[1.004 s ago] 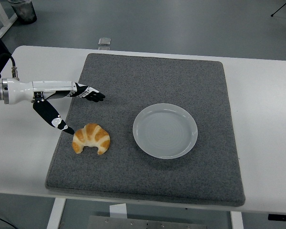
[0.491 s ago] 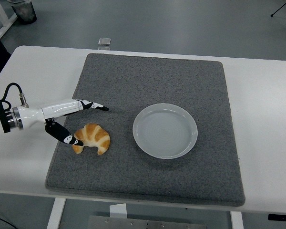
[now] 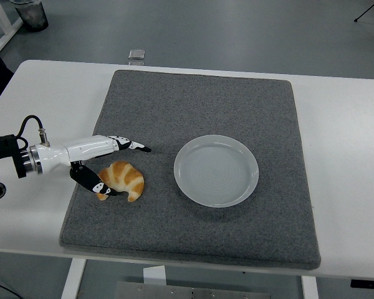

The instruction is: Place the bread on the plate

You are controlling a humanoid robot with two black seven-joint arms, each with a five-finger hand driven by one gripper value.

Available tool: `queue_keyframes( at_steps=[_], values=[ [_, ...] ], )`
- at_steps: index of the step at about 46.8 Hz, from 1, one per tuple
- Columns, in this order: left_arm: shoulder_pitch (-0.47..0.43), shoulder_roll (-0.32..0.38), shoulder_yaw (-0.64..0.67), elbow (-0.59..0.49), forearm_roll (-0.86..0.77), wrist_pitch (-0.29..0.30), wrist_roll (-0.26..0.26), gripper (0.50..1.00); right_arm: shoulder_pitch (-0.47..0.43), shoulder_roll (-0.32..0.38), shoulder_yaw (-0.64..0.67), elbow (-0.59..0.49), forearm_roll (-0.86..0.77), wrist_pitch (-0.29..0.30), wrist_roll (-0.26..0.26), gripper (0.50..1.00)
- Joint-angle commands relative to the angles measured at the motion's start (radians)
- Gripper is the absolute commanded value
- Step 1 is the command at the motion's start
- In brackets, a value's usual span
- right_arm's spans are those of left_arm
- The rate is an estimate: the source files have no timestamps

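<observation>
Left robot hand (image 3: 112, 163) spread wide around the bread (image 3: 121, 180): thumb touching its left end, fingers (image 3: 134, 146) extended above it, nothing gripped. Bread sits on the grey felt mat (image 3: 199, 112), left of the plate (image 3: 216, 170), apart from it. Mat covers the white table (image 3: 343, 124). Grey floor beyond, bin (image 3: 30, 14) at the top left corner.

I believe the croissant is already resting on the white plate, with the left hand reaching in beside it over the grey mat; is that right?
Not quite. The head view shows the croissant lying on the grey mat, left of the white plate and apart from it; the plate holds nothing. The rest stands: the left hand reaches in beside the croissant, one finger against its left end, the others extended above it.
</observation>
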Motion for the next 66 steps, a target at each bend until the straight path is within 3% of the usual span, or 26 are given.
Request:
queue_keyframes(
  at_steps=[1, 27, 36, 49, 61, 66],
  values=[
    [0.002, -0.013, 0.0, 0.012, 0.013, 0.002, 0.0, 0.992, 0.0, 0.0, 0.0, 0.0, -0.001, 0.0, 0.0, 0.952],
    [0.012, -0.05, 0.001, 0.047, 0.05, 0.006, 0.003, 0.981, 0.0, 0.0, 0.0, 0.0, -0.001, 0.0, 0.0, 0.954],
    [0.017, -0.049, 0.009, 0.047, 0.056, 0.006, 0.003, 0.954, 0.0, 0.0, 0.0, 0.0, -0.001, 0.0, 0.0, 0.954],
    [0.017, -0.043, 0.015, 0.047, 0.065, 0.006, 0.003, 0.812, 0.0, 0.0, 0.0, 0.0, -0.001, 0.0, 0.0, 0.952],
    [0.016, -0.04, 0.015, 0.047, 0.083, 0.006, 0.005, 0.5, 0.0, 0.0, 0.0, 0.0, -0.001, 0.0, 0.0, 0.952],
    [0.016, -0.038, 0.015, 0.047, 0.083, 0.006, 0.005, 0.5, 0.0, 0.0, 0.0, 0.0, -0.001, 0.0, 0.0, 0.952]
  ],
)
